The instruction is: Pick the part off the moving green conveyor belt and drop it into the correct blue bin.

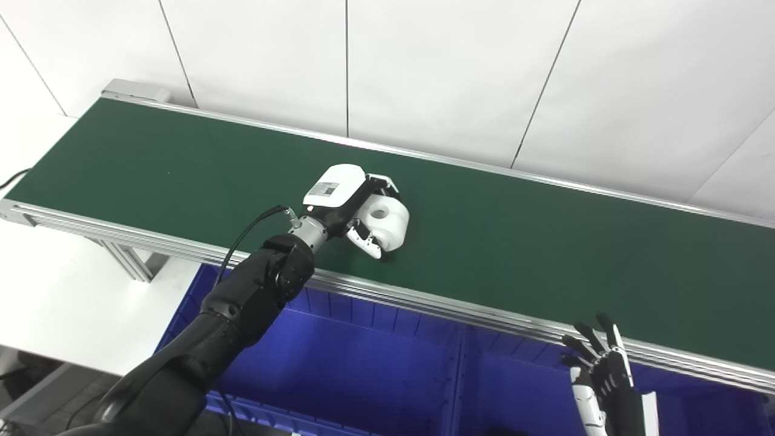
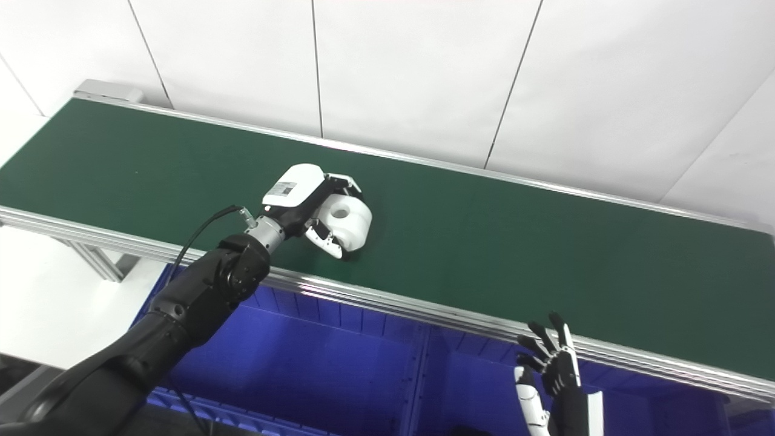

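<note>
A white round part with a hole in its top [image 1: 389,221] sits on the green conveyor belt [image 1: 545,248], near its front edge. My left hand [image 1: 350,203] reaches over the belt from the left and is closed around the part, fingers on its far side and thumb on its near side. The part still rests on the belt. It also shows in the right eye view [image 2: 349,219]. My right hand [image 1: 604,370] is open with fingers spread, held low at the bottom right, below the belt's front rail and above a blue bin.
Two blue bins stand below the belt's front rail: one on the left [image 1: 339,363] and one on the right [image 1: 514,387], with a wall between them. A white table [image 1: 66,290] lies at the left. A white panelled wall stands behind the belt.
</note>
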You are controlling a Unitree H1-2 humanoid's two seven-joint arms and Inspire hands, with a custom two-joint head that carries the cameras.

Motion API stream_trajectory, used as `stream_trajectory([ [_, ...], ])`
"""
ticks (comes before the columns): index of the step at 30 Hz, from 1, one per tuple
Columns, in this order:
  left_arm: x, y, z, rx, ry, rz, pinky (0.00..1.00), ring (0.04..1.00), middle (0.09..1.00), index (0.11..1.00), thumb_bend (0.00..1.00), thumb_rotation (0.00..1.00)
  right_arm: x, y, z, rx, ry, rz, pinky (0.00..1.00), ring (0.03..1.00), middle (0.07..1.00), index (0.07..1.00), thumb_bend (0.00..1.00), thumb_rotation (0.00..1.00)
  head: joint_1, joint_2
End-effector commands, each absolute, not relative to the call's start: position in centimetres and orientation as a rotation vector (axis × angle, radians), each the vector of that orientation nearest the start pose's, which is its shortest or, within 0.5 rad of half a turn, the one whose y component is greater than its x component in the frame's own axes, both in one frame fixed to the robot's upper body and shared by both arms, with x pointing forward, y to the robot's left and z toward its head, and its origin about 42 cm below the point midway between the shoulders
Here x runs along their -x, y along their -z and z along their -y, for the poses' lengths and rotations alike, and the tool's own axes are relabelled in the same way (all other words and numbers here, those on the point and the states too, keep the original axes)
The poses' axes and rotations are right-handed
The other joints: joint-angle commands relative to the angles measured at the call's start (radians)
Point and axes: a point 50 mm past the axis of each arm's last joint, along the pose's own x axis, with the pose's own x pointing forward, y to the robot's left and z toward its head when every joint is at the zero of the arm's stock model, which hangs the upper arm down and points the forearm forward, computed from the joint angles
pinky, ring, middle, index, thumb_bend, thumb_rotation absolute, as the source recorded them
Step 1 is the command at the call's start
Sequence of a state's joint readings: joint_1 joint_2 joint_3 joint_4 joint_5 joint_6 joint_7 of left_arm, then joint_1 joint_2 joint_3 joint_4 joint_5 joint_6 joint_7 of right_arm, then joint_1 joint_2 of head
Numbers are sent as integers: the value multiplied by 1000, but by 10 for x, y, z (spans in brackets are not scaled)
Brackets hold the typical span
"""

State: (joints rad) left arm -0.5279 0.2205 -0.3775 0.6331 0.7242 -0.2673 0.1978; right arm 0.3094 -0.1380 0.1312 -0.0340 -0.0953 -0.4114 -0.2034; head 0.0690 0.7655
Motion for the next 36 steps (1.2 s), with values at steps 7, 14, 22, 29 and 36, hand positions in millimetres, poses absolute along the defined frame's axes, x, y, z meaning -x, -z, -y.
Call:
stream_trajectory([
  [7,-420,-173,-195,-859,262,540,405,392,502,543,494,0,-175,-81,229,177,64,269,672,778,850,946,629,755,-152,61],
  [14,-357,-187,-200,-728,359,602,442,421,507,521,498,0,-181,-91,210,167,53,293,676,800,857,942,627,752,-350,102],
  [22,-300,-131,-192,-697,533,478,441,417,504,525,497,0,-181,-93,202,187,56,281,680,811,865,941,618,751,-380,101],
  [29,-286,-99,-187,-776,715,362,451,408,510,527,496,0,-180,-91,198,194,56,261,694,823,870,940,631,772,-360,95],
  [36,-289,-84,-178,-896,804,191,475,413,522,528,495,0,-180,-91,201,200,48,241,719,841,887,944,634,783,-332,98],
])
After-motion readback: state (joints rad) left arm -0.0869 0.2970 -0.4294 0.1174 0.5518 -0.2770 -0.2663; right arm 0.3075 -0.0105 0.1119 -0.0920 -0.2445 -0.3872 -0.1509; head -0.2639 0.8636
